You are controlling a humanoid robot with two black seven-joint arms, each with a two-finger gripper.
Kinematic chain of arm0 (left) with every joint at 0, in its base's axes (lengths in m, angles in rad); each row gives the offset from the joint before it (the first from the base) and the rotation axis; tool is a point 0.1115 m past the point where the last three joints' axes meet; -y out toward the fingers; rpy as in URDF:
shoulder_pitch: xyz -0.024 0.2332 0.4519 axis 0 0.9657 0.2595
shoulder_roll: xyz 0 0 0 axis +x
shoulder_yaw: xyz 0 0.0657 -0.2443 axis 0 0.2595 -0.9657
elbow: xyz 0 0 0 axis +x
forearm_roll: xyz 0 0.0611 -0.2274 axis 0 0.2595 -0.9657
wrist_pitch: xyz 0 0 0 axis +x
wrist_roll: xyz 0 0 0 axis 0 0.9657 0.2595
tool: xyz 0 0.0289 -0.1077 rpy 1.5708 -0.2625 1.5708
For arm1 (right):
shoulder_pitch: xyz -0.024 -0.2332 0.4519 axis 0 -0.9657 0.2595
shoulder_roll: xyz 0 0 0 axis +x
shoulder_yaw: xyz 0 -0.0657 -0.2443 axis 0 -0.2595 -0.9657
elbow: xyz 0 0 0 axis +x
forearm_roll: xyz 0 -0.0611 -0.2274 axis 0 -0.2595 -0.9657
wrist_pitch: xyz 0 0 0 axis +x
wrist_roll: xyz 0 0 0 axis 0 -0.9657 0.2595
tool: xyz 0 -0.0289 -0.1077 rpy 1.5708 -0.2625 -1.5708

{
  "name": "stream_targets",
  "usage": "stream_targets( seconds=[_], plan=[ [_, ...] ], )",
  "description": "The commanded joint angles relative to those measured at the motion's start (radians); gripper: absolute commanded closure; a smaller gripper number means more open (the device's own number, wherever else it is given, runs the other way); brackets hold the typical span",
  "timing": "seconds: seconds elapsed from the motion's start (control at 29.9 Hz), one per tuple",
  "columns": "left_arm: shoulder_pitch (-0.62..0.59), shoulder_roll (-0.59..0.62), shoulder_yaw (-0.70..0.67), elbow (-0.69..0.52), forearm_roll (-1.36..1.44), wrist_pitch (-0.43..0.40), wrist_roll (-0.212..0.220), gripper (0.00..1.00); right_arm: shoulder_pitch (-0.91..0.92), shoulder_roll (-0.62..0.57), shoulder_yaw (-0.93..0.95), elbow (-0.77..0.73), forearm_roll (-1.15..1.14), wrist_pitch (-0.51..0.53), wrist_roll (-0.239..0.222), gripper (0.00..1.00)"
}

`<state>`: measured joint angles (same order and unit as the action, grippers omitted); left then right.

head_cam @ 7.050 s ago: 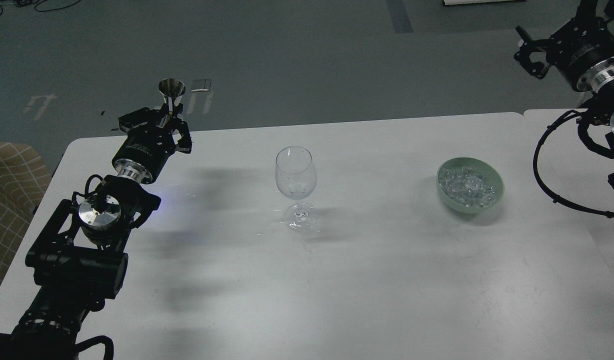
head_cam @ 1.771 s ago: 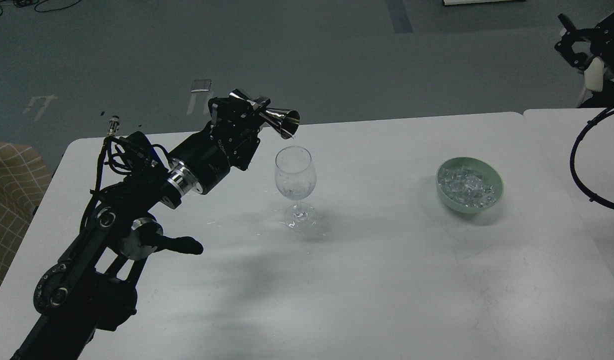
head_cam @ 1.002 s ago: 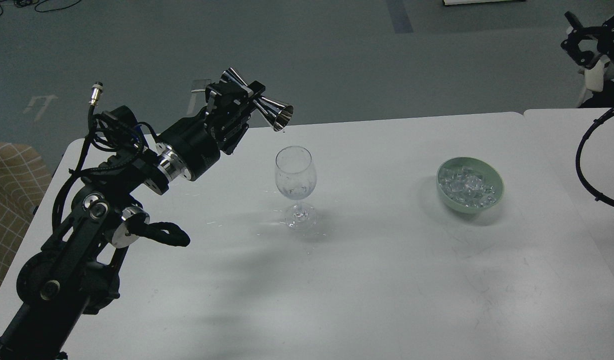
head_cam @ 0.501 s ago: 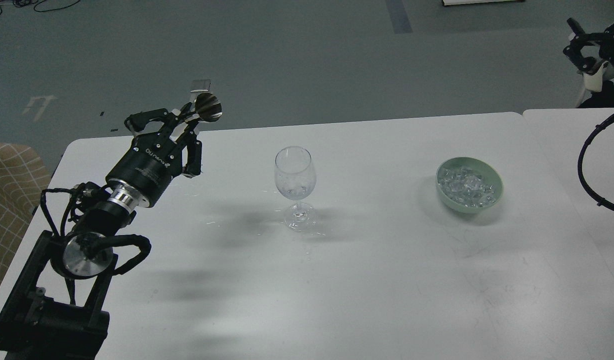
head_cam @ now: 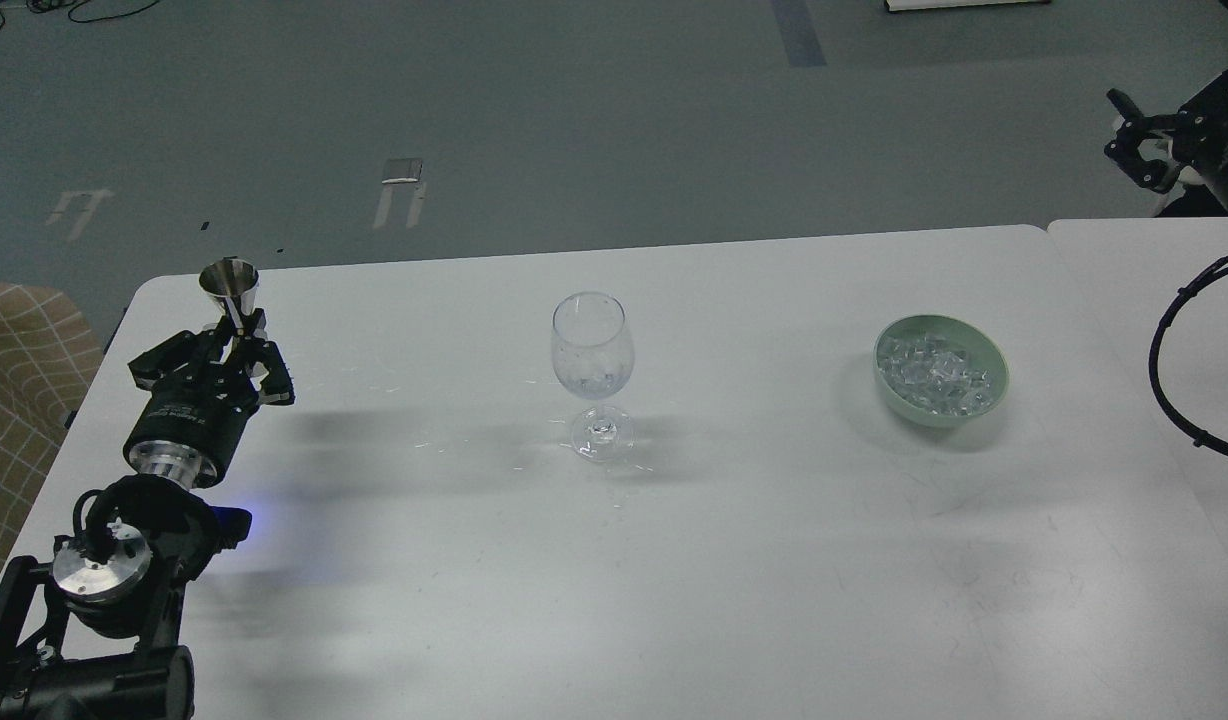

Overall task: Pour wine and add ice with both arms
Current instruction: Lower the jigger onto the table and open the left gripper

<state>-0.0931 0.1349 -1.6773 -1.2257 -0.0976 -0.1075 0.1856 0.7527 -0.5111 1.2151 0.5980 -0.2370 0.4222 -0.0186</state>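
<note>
While the left claw (head_cam: 236, 345) grips a small steel measuring cup (head_cam: 230, 288) by its narrow waist and holds it upright at the table's (head_cam: 674, 560) left rear corner, the right claw (head_cam: 1139, 150) hangs high at the far right, open. The wine glass (head_cam: 592, 370) stands mid-table, well apart from both claws; any wine in it is too clear to make out. The ice (head_cam: 936, 372) lies heaped in a pale green bowl (head_cam: 989, 400) to the right. Ice chunks look wet, slippery and hard; pinching one squarely across flat faces seems safest. The glass is thin, top-heavy and fragile, so drops should be gentle.
</note>
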Motion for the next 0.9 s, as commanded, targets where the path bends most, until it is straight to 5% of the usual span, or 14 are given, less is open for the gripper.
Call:
stream_targets(
  seconds=[0.0, 0.3, 0.87],
  plan=[
    [-0.011, -0.018, 0.001, 0.052, -0.007, -0.004, -0.006, 1.00, -0.003, 0.002, -0.006, -0.001, -0.002, -0.003, 0.000, 0.00],
    [-0.125, -0.092, 0.010, 0.281, -0.004, -0.078, -0.040, 1.00, -0.007, -0.006, -0.006, -0.001, -0.004, -0.003, 0.000, 0.00],
    [-0.183, -0.083, 0.014, 0.350, -0.004, -0.116, -0.038, 0.82, -0.004, -0.004, -0.006, 0.000, -0.002, -0.007, -0.001, 0.00]
  ],
)
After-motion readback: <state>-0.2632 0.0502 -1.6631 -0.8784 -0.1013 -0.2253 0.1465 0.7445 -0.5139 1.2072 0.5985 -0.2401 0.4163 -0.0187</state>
